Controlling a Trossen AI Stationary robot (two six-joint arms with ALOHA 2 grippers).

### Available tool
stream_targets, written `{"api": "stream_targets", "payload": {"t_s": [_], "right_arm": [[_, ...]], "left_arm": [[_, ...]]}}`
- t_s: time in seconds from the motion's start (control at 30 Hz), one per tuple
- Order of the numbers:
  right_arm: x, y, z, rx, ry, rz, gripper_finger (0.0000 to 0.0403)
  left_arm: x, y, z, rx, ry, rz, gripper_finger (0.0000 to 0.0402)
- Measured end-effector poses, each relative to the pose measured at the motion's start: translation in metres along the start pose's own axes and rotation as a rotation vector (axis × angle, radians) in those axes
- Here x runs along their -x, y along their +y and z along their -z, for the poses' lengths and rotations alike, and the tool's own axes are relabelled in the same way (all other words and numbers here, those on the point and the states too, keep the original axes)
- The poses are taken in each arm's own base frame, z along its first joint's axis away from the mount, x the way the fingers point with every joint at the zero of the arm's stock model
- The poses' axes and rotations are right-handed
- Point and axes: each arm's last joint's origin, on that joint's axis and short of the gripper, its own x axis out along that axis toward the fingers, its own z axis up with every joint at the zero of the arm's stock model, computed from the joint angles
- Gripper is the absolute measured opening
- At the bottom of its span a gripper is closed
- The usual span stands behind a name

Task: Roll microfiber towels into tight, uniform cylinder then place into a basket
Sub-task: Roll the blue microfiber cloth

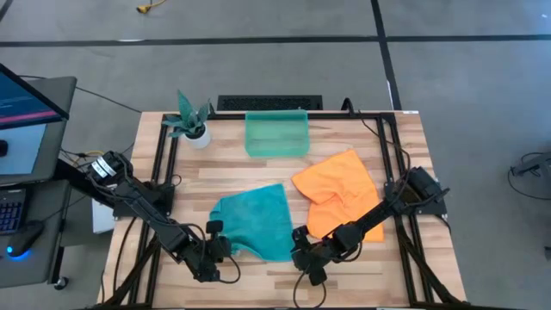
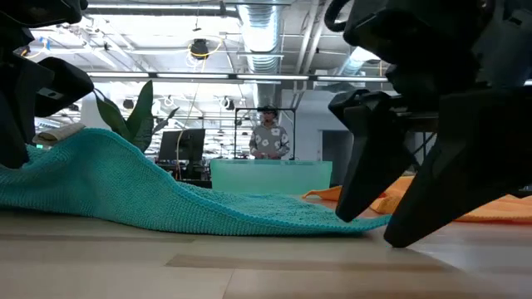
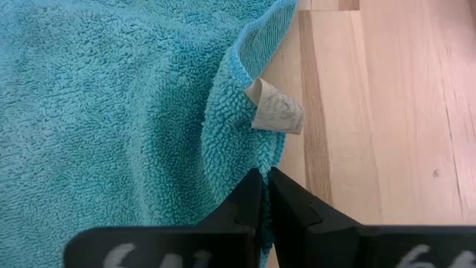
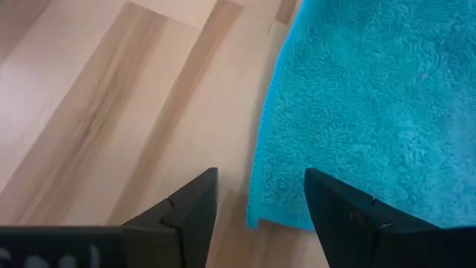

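Teal towel (image 1: 256, 222) flat mid-table (image 1: 344, 275), one near edge lifted. Left gripper (image 3: 265, 195) clenched on that edge, beside its white tag (image 3: 277, 113). Right gripper (image 4: 260, 201) half open, closing, over the towel's other near corner. Orange towel (image 1: 337, 191) just beside the teal one; basket (image 1: 276, 133) at the far edge.

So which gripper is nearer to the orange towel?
The right gripper: it is open at the teal towel's near corner, beside the orange towel. The left gripper pinches the teal towel's other near corner, farther away.
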Motion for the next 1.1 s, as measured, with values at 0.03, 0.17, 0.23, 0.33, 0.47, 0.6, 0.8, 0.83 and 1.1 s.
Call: {"api": "stream_targets", "payload": {"t_s": [0.03, 0.17, 0.23, 0.33, 0.47, 0.6, 0.8, 0.83, 1.1], "right_arm": [[0.0, -0.001, 0.0, -0.017, 0.002, 0.001, 0.0223], [-0.001, -0.004, 0.0, -0.05, 0.008, -0.002, 0.02], [-0.001, -0.006, 0.001, -0.052, 0.017, -0.001, 0.0179], [-0.001, -0.009, 0.002, -0.082, 0.035, -0.002, 0.0139], [-0.002, -0.012, 0.003, -0.111, 0.042, 0.007, 0.0084], [-0.002, -0.014, 0.003, -0.112, 0.047, 0.017, 0.0034], [0.0, -0.015, 0.003, -0.111, 0.05, 0.039, 0.0017], [0.0, -0.015, 0.002, -0.11, 0.053, 0.049, 0.002], [0.014, 0.0, -0.016, -0.049, 0.124, 0.109, 0.0009]], "left_arm": [[0.0, 0.0, 0.0, 0.0, 0.0, 0.0, 0.0004], [0.0, 0.0, 0.0, 0.005, 0.0, 0.0, 0.0004], [0.0, 0.0, 0.0, 0.005, 0.001, 0.001, 0.0004], [0.0, 0.0, 0.0, 0.005, 0.005, 0.005, 0.0004], [0.0, -0.001, 0.001, 0.005, 0.018, 0.022, 0.0005], [0.0, -0.001, 0.001, 0.004, 0.032, 0.041, 0.0009], [0.0, -0.004, -0.001, -0.043, 0.028, 0.094, 0.001], [0.0, -0.005, -0.002, -0.044, 0.03, 0.11, 0.001], [0.004, -0.012, 0.003, -0.055, 0.049, 0.166, 0.001]]}}
